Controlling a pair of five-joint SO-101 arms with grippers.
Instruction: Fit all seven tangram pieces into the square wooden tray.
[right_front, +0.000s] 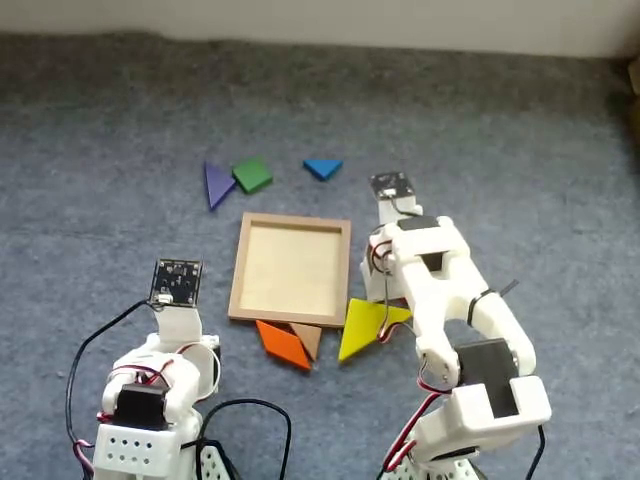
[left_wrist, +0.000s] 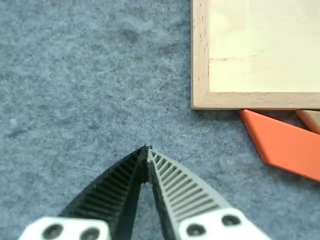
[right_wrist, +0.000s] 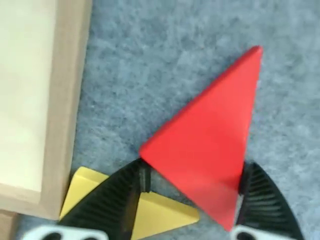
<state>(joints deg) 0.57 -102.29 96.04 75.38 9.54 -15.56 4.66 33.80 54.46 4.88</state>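
Close up, we find the right tool (right_wrist: 195, 172) closing on the red triangle (right_wrist: 210, 145) just beside the tray (right_wrist: 65, 100). The left tool (left_wrist: 147, 155) hangs with fingers together near a tray corner. From above, 3 pieces, the purple triangle (right_front: 217, 183), green square (right_front: 252, 175) and blue triangle (right_front: 322, 168), lie beyond the tray's far edge.

A red triangle (right_wrist: 205, 145) between the open claw's fingers, yellow triangle (right_wrist: 150, 212) just beside, tray (right_wrist: 62, 110) rim near, grey worktop (right_wrist: 165, 60).

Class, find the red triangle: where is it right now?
In the right wrist view, the red triangle sits between the right hand's open fingers, beside the wooden tray's rim and partly over the yellow triangle.
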